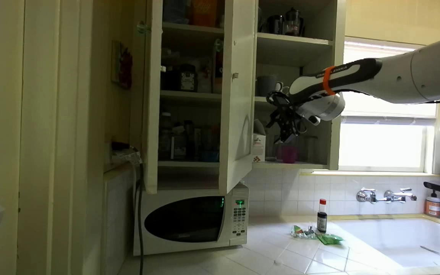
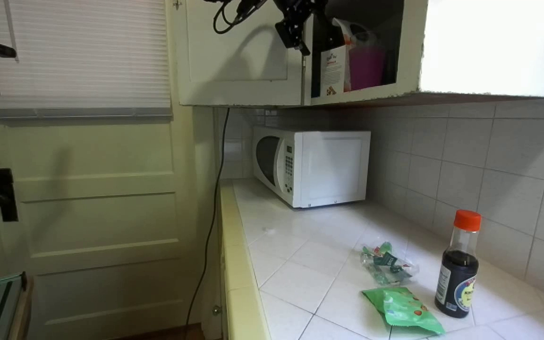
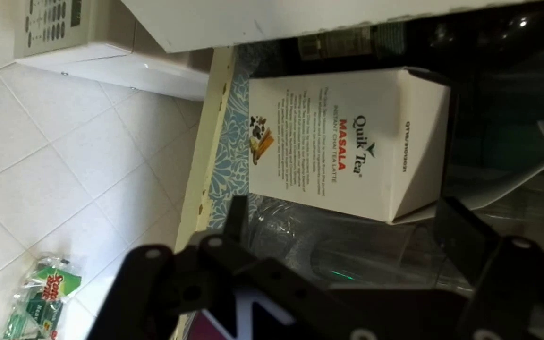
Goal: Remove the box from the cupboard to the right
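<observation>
Currently, one white cardboard box [image 3: 321, 146] stands in the white panelled cupboard [image 1: 333, 149], grasp and removal outstanding, I judge; black two-fingered gripper [image 3: 345, 219] near, jaws apart.

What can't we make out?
Box contents: hidden by its walls in all views.
Cupboard top: cut off by the upper edge in both exterior views.
Part of shelves: behind the open door in an exterior view.
Microwave interior: behind dark window in both exterior views.
Jar label: too small in an exterior view.
Part of clear container: behind the claw in wrist view.
</observation>
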Motion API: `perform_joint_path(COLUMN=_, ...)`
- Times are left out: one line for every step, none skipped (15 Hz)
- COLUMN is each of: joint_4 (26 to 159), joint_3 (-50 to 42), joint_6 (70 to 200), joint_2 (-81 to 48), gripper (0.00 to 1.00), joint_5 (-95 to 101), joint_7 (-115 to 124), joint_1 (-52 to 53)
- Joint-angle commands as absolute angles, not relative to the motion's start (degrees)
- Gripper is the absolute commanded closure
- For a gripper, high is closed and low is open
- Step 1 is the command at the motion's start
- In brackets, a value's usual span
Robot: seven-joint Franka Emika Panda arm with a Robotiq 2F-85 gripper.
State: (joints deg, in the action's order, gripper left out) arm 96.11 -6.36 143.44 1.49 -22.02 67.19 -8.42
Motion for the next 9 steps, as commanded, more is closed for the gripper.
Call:
perform_joint_path(joint_4=91.5, joint_3=-7.3, joint_6=140.7, joint_2=-1.9, gripper=0.00, joint_5=-26.0, joint_7=64.8, joint_1=-8.3)
perform_joint_path(joint_4=90.5, joint_3=-7.2, joint_6=140.3, joint_2=-2.7, gripper=0.00, joint_5=-26.6, joint_7=64.4, joint_1=-8.3)
perform_joint_path(joint_4=89.4, joint_3=-7.2, joint_6=140.0, joint_2=-3.6, gripper=0.00, joint_5=-26.8, joint_7=64.4, joint_1=-8.3)
perform_joint_path(joint_4=88.3, joint_3=-7.1, joint_6=139.8, joint_2=-4.6, gripper=0.00, joint_5=-26.9, joint_7=64.2, joint_1=-8.4)
perform_joint_path(joint_4=87.2, joint_3=-7.1, joint_6=139.5, joint_2=-5.5, gripper=0.00, joint_5=-27.1, joint_7=64.1, joint_1=-8.5)
perform_joint_path(joint_4=86.2, joint_3=-7.1, joint_6=139.2, joint_2=-6.4, gripper=0.00, joint_5=-27.3, joint_7=64.1, joint_1=-8.6)
perform_joint_path(joint_4=85.1, joint_3=-7.1, joint_6=138.7, joint_2=-7.2, gripper=0.00, joint_5=-27.5, joint_7=64.1, joint_1=-8.8)
perform_joint_path(joint_4=84.1, joint_3=-7.1, joint_6=138.5, joint_2=-8.1, gripper=0.00, joint_5=-27.8, joint_7=63.9, joint_1=-9.0)
perform_joint_path(joint_4=83.1, joint_3=-7.1, joint_6=138.2, joint_2=-8.9, gripper=0.00, joint_5=-28.1, joint_7=63.8, joint_1=-9.2)
